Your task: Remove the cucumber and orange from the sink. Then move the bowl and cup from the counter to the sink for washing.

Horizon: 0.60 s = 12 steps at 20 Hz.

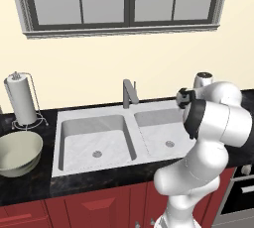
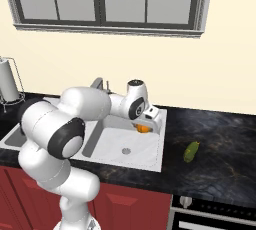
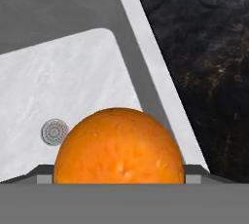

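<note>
from the left base view, my arm is hiding only the right end of the right basin of the sink (image 1: 94, 123); the bowl (image 1: 19, 151) is sitting on the counter (image 1: 30, 185) at far left.

from the right base view, my gripper (image 2: 145, 124) is holding the orange (image 2: 143, 129) over the right basin's right edge; the cucumber (image 2: 191, 151) is lying on the counter, long axis running near-left to far-right.

in the hand view, my jaws are clamped wide around the orange. i'm judging it best to carry it well clear of the rim before releasing.
</note>
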Motion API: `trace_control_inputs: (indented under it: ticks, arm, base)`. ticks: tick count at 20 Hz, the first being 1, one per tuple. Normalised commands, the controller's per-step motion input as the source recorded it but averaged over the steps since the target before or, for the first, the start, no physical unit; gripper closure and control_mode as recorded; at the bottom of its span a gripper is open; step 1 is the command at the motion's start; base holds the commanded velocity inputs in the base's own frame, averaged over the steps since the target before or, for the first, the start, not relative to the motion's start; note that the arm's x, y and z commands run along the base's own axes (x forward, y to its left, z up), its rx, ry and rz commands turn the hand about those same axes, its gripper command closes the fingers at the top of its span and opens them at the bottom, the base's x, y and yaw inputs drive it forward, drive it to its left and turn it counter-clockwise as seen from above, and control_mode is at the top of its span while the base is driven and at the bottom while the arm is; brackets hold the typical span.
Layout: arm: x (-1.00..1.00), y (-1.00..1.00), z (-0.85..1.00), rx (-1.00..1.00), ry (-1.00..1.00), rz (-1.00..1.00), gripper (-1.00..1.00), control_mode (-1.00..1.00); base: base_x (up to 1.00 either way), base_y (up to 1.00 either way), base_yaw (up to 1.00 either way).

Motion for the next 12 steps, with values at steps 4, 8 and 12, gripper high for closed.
trace_control_inputs:
  ticks: [4, 8, 12]
  arm:
    - [-0.07, -0.37, 0.12, 0.0, 0.0, -0.12, 1.0, -1.0]
    - [-0.08, -0.37, 0.07, 0.0, 0.0, -0.11, 1.0, -1.0]
    - [-0.09, -0.39, 0.08, 0.0, 0.0, -0.06, 1.0, -1.0]
  base:
    - [0.0, 0.0, 0.0]
    - [0.0, 0.0, 0.0]
    - [0.0, 0.0, 0.0]
